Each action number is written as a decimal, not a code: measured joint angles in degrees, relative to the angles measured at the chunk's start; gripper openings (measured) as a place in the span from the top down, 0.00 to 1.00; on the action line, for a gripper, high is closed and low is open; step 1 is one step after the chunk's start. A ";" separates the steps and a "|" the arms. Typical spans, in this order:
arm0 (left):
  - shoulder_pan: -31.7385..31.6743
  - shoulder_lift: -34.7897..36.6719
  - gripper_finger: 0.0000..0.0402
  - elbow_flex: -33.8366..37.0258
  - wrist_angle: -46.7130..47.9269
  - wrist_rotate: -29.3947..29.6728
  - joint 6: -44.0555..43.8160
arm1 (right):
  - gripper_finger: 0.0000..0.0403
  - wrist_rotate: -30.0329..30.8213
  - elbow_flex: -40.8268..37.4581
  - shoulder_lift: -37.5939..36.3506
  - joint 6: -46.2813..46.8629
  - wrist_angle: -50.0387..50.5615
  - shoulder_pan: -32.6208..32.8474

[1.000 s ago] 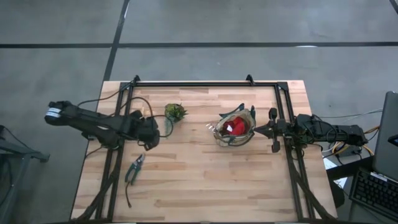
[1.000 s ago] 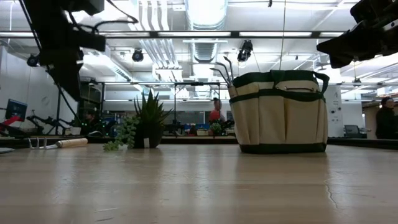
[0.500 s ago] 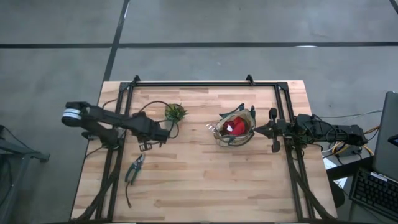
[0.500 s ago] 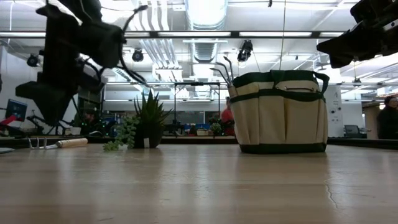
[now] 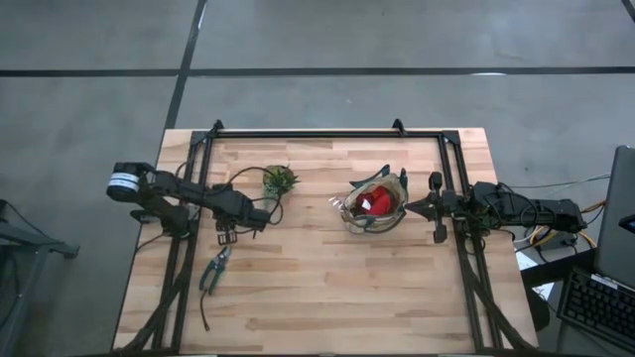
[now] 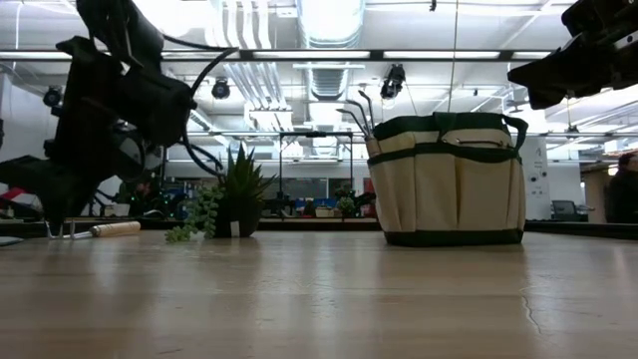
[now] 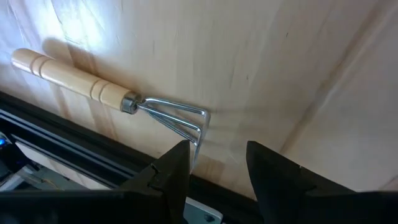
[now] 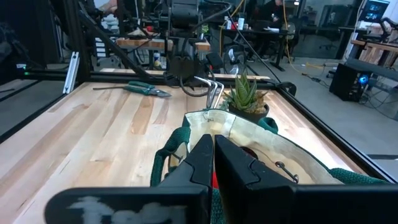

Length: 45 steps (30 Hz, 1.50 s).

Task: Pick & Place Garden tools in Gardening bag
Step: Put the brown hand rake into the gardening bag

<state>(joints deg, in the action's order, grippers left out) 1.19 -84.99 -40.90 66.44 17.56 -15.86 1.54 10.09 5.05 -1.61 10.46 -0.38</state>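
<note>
The wooden-handled hand fork (image 7: 106, 93) lies flat on the table at the left; it also shows in the low view (image 6: 96, 229). My left gripper (image 7: 214, 165) is open and points down just above the fork's tines (image 7: 183, 124), touching nothing; it also shows in the high view (image 5: 228, 235). The green-handled pruners (image 5: 213, 270) lie flat nearer the front. The beige gardening bag (image 5: 375, 203) stands upright right of centre with a red glove (image 5: 377, 201) inside and dark handles (image 6: 356, 110) sticking up. My right gripper (image 8: 213, 149) is shut, above the bag's right rim.
A small leafy potted plant (image 5: 280, 180) stands between the fork and the bag, close to my left arm. Dark frame rails (image 5: 189, 258) run along the table's left, right and far sides. Bare wood (image 5: 327, 288) lies toward the front.
My left gripper has come down from high above the table toward the hand fork and has tilted its fingers away from straight down, and the arm has reached farther in over the table. The fork, pruners and bag have stayed where they were.
</note>
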 joint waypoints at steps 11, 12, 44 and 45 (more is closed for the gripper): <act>-0.95 0.44 0.60 0.02 -0.27 0.05 -0.02 | 0.98 0.00 0.00 0.03 0.04 -0.02 0.00; -1.14 0.44 0.60 0.02 -0.41 0.05 -0.02 | 0.98 0.00 0.00 0.03 -0.03 -0.01 -0.01; -2.57 0.15 1.00 -4.16 -9.84 -10.60 2.41 | 0.98 0.00 0.00 0.03 -0.01 0.00 -0.01; -2.57 0.23 1.00 -4.67 -9.61 -10.59 2.43 | 0.98 0.00 0.00 0.03 -0.06 -0.02 0.00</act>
<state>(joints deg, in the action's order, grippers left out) -1.39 -84.76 -45.57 56.83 6.96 -13.43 1.54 10.09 5.08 -1.67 10.44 -0.38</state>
